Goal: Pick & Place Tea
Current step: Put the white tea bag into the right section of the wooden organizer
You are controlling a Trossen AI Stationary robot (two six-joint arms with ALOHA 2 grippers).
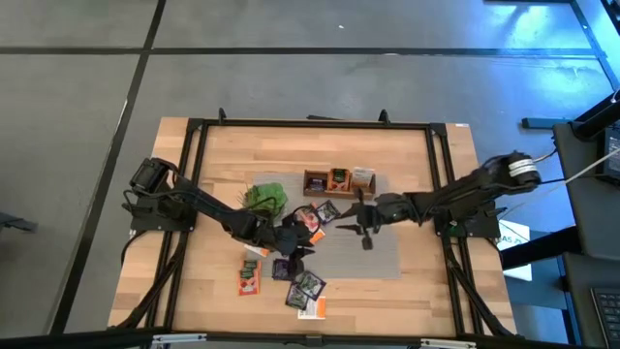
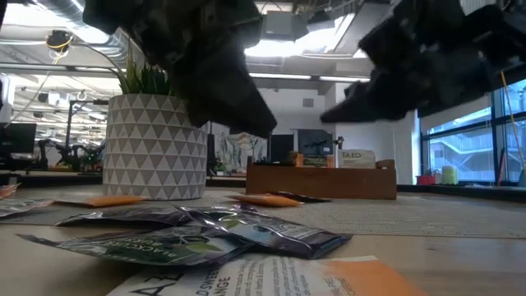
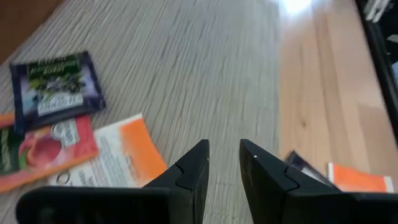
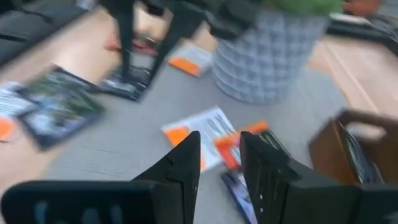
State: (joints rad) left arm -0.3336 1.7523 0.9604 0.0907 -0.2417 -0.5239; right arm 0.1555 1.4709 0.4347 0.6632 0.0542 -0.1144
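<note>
Several tea sachets lie flat on the grey mat (image 1: 373, 257) and the wood around it: a purple one (image 3: 56, 90), a red one (image 3: 43, 152), a white-and-orange one (image 3: 118, 155), and more near the front (image 1: 308, 286). My left gripper (image 1: 295, 236) hovers above the mat beside them, fingers (image 3: 224, 162) a little apart with nothing between them. My right gripper (image 1: 347, 228) points toward the sachets near the plant, fingers (image 4: 221, 155) also slightly apart and empty; a white-and-orange sachet (image 4: 202, 134) lies on the mat beyond them.
A potted plant in a patterned white pot (image 2: 156, 144) stands left of centre. A brown wooden box (image 1: 339, 181) with sachets in it sits at the back. A black frame (image 1: 436, 194) borders the table. The two grippers are close together over the mat.
</note>
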